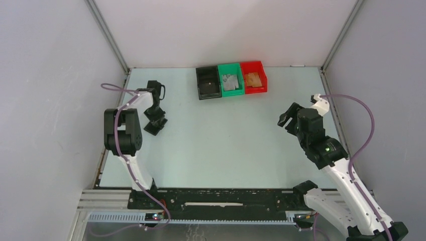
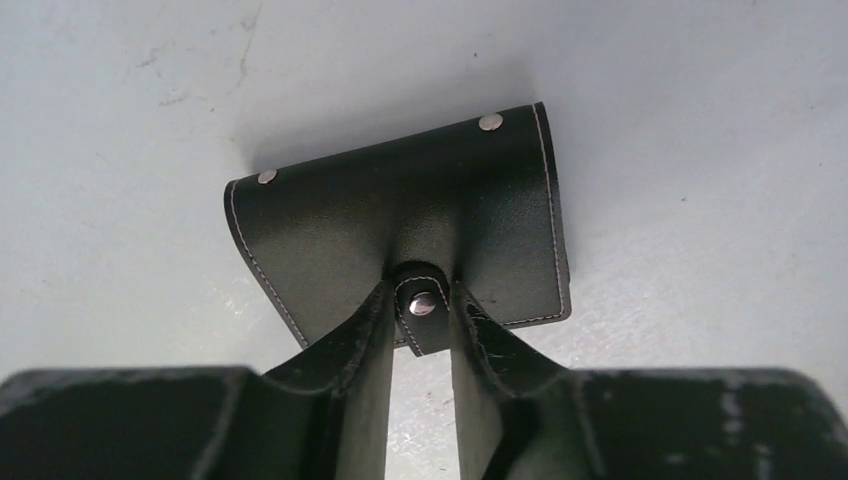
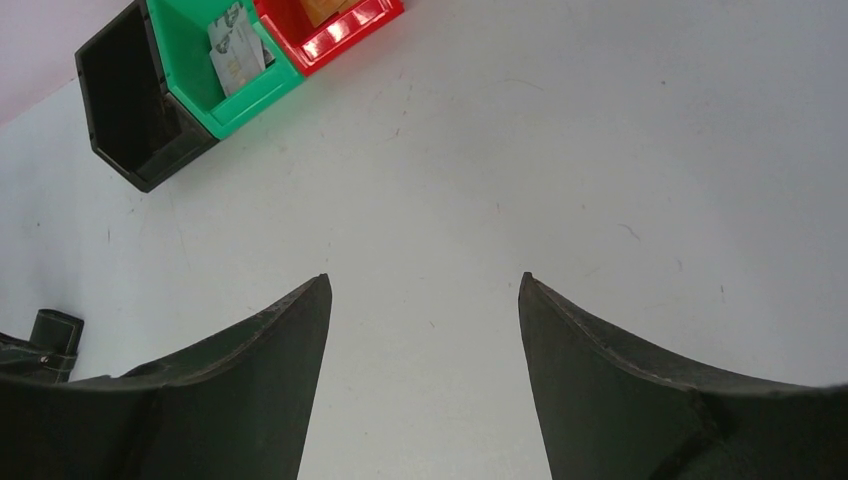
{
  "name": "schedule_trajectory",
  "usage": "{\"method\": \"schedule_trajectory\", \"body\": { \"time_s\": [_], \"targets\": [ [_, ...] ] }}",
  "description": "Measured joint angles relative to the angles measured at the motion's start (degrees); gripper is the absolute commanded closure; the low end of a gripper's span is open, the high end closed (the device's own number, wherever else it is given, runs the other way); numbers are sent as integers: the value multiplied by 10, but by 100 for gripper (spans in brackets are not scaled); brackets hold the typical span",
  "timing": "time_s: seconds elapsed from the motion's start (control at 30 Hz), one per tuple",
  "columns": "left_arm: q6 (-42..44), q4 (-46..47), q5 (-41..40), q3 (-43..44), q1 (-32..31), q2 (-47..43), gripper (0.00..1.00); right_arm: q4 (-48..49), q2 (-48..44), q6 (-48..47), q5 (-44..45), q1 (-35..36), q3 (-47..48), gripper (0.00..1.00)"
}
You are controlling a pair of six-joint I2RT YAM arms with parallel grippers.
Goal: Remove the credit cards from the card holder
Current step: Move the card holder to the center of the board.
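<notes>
- Holder [image 2: 330, 230] is sitting at about 9 o'clock on the table [image 1: 226, 145] in the top view. It is folded shut, with its stitched black face turned toward the left wrist camera. Whether it is lying flat or being tipped up off the surface, I cannot tell.
- Pinching the strap tab [image 2: 422, 312] is the left gripper [image 2: 420, 290], with one finger pressing on each side of the snap stud.
- Over at about 3 o'clock the right gripper [image 3: 423, 277] is hovering well apart from the holder. Its fingers are spread wide, with only bare table showing between them.
- Three bins are standing side by side at 12 o'clock: the black bin [image 1: 207, 95], the green bin [image 1: 232, 93] and the red bin [image 1: 255, 91].
- Grey cards [image 1: 230, 82] are lying in the green bin and orange cards [image 1: 252, 79] in the red bin, so the emptying is looking mostly or wholly done.
- No card edge is poking out of the holder in the left wrist view. With the case folded shut, though, I cannot tell whether any card is hiding inside.
- What is remaining, as I am judging it, is little: checking the holder for a last card, then setting it down or away. The black bin is looking like a likely place for it.
</notes>
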Motion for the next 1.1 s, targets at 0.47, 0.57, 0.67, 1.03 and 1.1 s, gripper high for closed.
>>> {"method": "schedule_trajectory", "body": {
  "time_s": [0.47, 0.57, 0.67, 1.03, 1.1],
  "targets": [
    [-30, 50, 105, -126, -138, -108, 100, 0, 9, 6, -1, 0, -1, 24],
    [-57, 58, 146, -133, -210, -123, 100, 0, 9, 11, -3, 0, -2, 24],
    [-85, 83, 187, -134, -277, -133, 97, 0, 9, 15, -9, 0, -6, 24],
    [-107, 142, 342, -53, -398, -86, 40, -14, -4, 33, -22, 1, -10, 25],
    [-101, 144, 350, -50, -388, -101, 41, -19, -10, 40, -22, 6, -12, 27]
  ]
}}
